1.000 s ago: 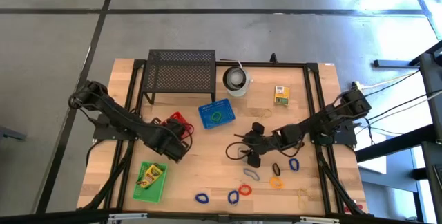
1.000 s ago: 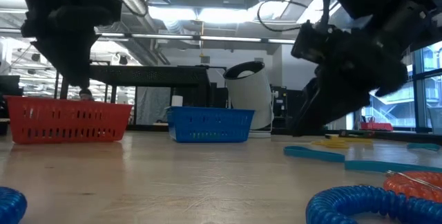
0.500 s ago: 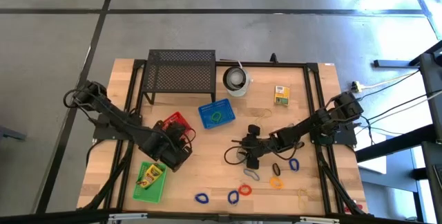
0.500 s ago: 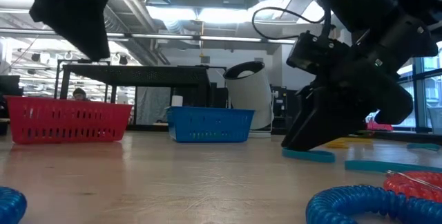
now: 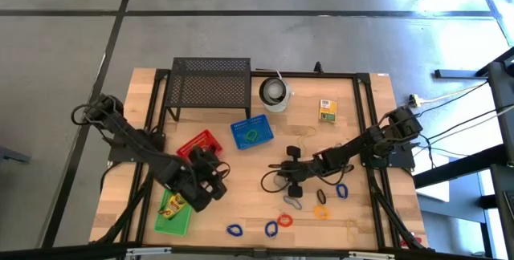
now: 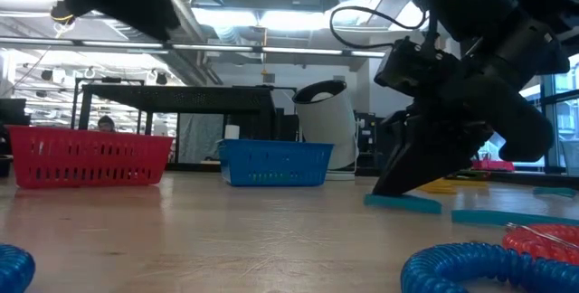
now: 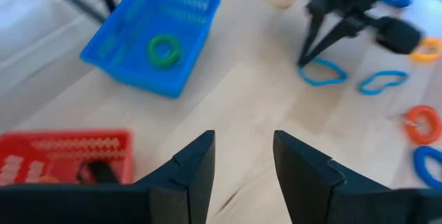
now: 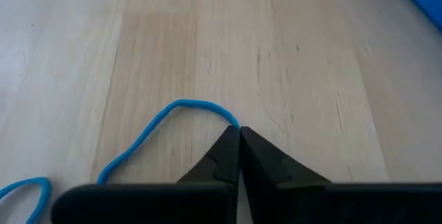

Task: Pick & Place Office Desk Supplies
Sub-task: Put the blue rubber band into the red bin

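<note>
My right gripper (image 5: 283, 171) is down at the table's middle right, shut on a thin blue loop (image 5: 271, 180) that lies flat on the wood; the loop also shows in the right wrist view (image 8: 166, 124) and the low view (image 6: 403, 203). My left gripper (image 5: 202, 184) hangs open and empty (image 7: 243, 162) above the table, between the red basket (image 5: 200, 143) and the green basket (image 5: 172, 214). The green basket holds a yellow-and-green crayon box (image 5: 175, 204). Several more loops lie near the front edge, among them a grey loop (image 5: 291, 202), an orange loop (image 5: 321, 210) and a red loop (image 5: 285, 221). My right gripper pinches the thin blue loop at one bend of its cord (image 8: 225, 116) between its two fingertips. The fingers slant down from the table's right side. The rest of the loop lies slack on the table.
A blue basket (image 5: 251, 133) with a green loop (image 7: 163, 50) stands behind the middle. A black mesh stand (image 5: 210, 83) and a white cup (image 5: 275, 93) stand at the far edge, and a second crayon box (image 5: 326, 110) lies at the far right. Two blue coiled loops (image 5: 234, 230) lie near the front edge.
My left gripper has risen and gone toward the table's near edge, away from the red basket. My right gripper has gone down until its tips stand on the table at the blue loop.
</note>
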Controlling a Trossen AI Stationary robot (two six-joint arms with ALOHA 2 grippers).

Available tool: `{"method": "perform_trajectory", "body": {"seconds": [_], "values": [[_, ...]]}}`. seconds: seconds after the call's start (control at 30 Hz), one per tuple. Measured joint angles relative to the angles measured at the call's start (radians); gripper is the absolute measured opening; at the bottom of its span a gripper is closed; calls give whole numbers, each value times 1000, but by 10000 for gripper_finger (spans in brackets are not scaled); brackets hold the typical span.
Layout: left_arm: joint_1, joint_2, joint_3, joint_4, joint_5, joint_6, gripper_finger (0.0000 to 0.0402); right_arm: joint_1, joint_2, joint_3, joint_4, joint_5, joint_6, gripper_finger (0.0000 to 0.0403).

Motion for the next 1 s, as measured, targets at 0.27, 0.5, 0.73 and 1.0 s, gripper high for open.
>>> {"method": "perform_trajectory", "body": {"seconds": [0.27, 0.5, 0.73, 1.0], "values": [[-14, 0, 0, 135, -116, 254, 141, 2, -85, 28, -1, 31, -30, 6], [-6, 11, -6, 287, -127, 386, 148, 27, -171, 92, 14, 75, -170, 4], [13, 59, -7, 437, -120, 498, 175, 58, -199, 181, 16, 214, -471, 3], [63, 95, -8, 552, -125, 605, 174, 76, -200, 253, 17, 370, -724, 3]]}}
